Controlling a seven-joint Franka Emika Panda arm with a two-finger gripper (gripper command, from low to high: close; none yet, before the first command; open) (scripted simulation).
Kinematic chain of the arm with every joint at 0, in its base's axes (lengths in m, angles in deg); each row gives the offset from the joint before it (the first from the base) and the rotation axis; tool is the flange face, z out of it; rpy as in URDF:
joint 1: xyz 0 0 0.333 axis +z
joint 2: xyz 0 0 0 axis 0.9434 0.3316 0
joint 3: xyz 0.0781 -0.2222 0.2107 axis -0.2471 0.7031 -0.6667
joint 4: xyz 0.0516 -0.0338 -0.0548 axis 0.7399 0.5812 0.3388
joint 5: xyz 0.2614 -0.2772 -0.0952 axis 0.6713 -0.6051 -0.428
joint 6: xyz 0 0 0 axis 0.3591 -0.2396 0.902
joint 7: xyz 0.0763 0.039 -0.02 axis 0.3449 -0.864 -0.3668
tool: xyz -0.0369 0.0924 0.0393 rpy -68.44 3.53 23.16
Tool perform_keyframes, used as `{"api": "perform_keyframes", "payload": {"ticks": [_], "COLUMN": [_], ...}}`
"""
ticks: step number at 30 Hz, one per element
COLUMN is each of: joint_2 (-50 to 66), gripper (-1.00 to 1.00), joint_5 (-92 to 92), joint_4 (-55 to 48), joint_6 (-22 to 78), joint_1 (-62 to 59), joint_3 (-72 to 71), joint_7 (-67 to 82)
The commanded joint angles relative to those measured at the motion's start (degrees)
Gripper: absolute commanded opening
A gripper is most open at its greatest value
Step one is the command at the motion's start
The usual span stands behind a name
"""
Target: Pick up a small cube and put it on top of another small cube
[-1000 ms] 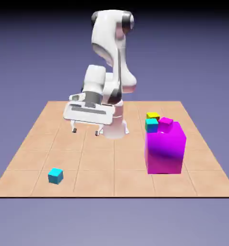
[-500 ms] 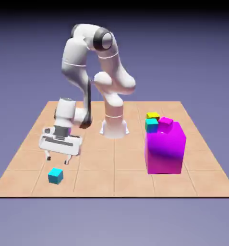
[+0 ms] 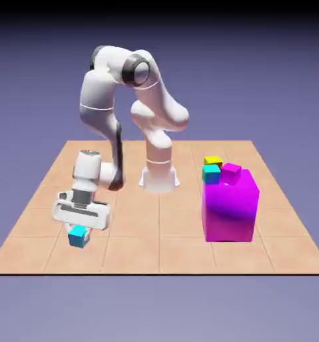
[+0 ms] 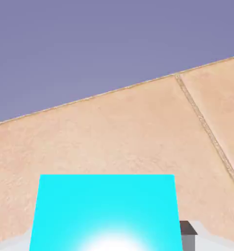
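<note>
In the exterior view, a white robot arm bends over a tan tiled table (image 3: pixel 142 247). At about eight o'clock, its fingers (image 3: pixel 79 230) grasp a small cyan-blue cube (image 3: pixel 78 237). At about four o'clock stands a big magenta block (image 3: pixel 229 207), with a small magenta cube (image 3: pixel 231 174), a teal cube (image 3: pixel 211 175) and a yellow cube (image 3: pixel 213 161) near its top. The hand view shows the cyan-blue cube large at six o'clock.

Gripper (image 3: pixel 79 230): low at the exterior view's left, closed on the cyan-blue cube
Cyan-blue cube (image 3: pixel 78 236): between the fingertips, below the hand
Magenta block (image 3: pixel 229 207): well apart from the hand, toward the exterior view's right
Teal cube (image 3: pixel 211 174): across from the hand, beside the small magenta cube (image 3: pixel 231 174)
</note>
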Motion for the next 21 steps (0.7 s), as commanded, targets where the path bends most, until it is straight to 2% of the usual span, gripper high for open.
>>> {"api": "perform_keyframes", "payload": {"ticks": [1,21], "joint_2": [-2.1,-43.6], "gripper": [-1.00,-1.00], "joint_5": [-0.1,34.0], "joint_4": [0.9,11.5], "joint_6": [1.2,34.5], "joint_1": [0.2,36.5], "joint_3": [-0.4,-15.2], "joint_7": [0.0,14.5]}}
